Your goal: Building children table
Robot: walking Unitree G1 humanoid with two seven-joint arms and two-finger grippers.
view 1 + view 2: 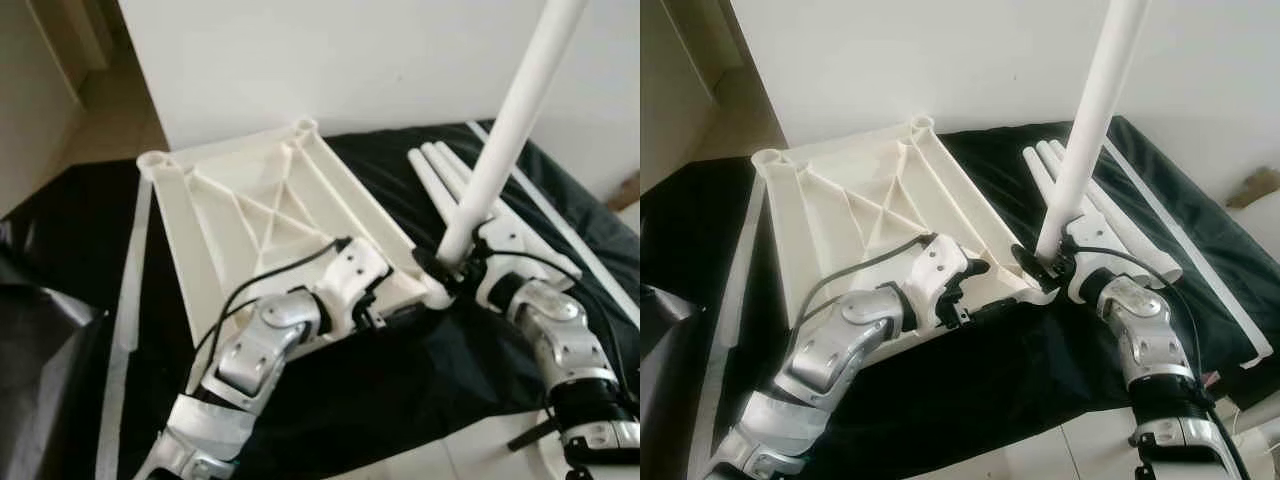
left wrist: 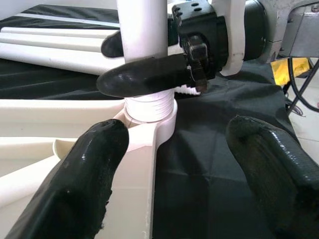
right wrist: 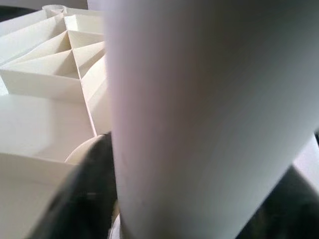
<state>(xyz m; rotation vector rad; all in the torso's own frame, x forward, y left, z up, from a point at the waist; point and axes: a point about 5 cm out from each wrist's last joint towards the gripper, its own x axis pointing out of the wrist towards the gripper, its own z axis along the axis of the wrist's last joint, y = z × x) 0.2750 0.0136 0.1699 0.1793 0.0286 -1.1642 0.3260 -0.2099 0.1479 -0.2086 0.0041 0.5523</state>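
Observation:
A white plastic tabletop (image 1: pixel 250 200) lies upside down on a black cloth, its ribbed underside facing up. A white table leg (image 1: pixel 505 130) stands upright in the near right corner socket (image 2: pixel 149 112), where its threaded end meets the collar. My right gripper (image 1: pixel 452 262) is shut on the leg just above the socket; its black fingers (image 2: pixel 144 74) clamp the tube. My left gripper (image 2: pixel 177 137) is open beside that corner, with one finger over the tabletop's edge and the other over the cloth, holding nothing.
Spare white legs (image 1: pixel 445 175) lie side by side on the black cloth (image 1: pixel 400 400) behind the right arm. A long white strip (image 1: pixel 570 230) runs along the cloth's right side. A white wall stands close behind, and floor shows at far left.

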